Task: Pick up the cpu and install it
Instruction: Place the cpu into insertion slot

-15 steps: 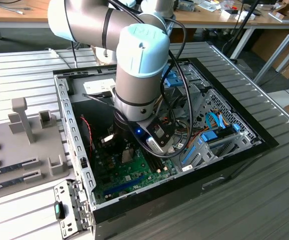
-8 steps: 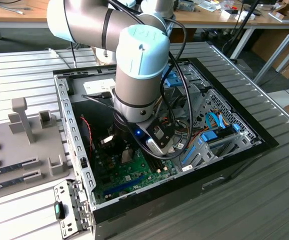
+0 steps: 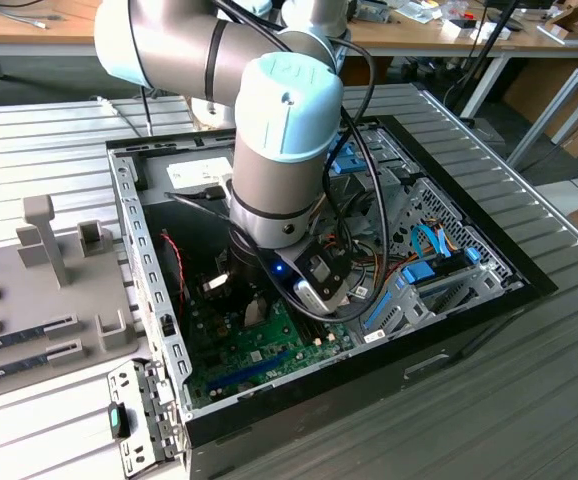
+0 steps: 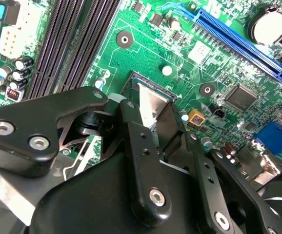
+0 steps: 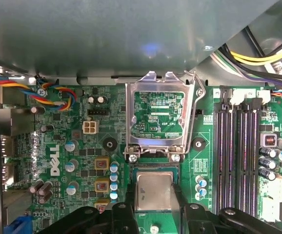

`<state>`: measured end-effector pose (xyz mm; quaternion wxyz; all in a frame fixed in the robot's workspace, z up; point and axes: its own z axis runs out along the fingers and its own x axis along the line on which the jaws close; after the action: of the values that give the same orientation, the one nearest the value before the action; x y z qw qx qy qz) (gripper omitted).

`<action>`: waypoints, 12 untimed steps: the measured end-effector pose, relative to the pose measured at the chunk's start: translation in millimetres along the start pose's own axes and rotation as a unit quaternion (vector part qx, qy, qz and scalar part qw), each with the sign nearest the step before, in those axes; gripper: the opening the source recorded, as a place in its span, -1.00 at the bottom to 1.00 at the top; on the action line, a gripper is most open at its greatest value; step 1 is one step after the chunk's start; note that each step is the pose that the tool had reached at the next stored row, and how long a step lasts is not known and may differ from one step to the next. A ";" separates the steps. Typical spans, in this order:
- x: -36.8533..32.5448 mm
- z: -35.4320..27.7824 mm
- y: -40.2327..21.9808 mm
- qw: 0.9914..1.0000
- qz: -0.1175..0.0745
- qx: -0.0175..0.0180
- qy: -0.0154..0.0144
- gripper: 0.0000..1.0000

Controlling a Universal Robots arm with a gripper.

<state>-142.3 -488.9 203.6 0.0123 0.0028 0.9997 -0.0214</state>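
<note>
Cpu (image 5: 153, 191) between the pincer (image 5: 153, 207) fingers, over the motherboard (image 5: 82, 146)

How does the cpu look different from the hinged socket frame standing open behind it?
The cpu is a solid square with a plain silver-grey metal top; the socket frame is an open metal border with green board showing through its middle. The cpu lies flat between the black jaws, the frame is swung open beyond it. Both are roughly square, bare metal.
</note>
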 end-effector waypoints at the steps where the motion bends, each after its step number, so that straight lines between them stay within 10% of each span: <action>1: 0.0 0.0 -0.2 1.000 0.000 0.000 0.000 -0.18; 12: -0.3 -12.4 -1.2 1.000 0.000 0.000 0.000 -0.18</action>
<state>-142.3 -489.5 216.0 0.0124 0.0029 0.9997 -0.0215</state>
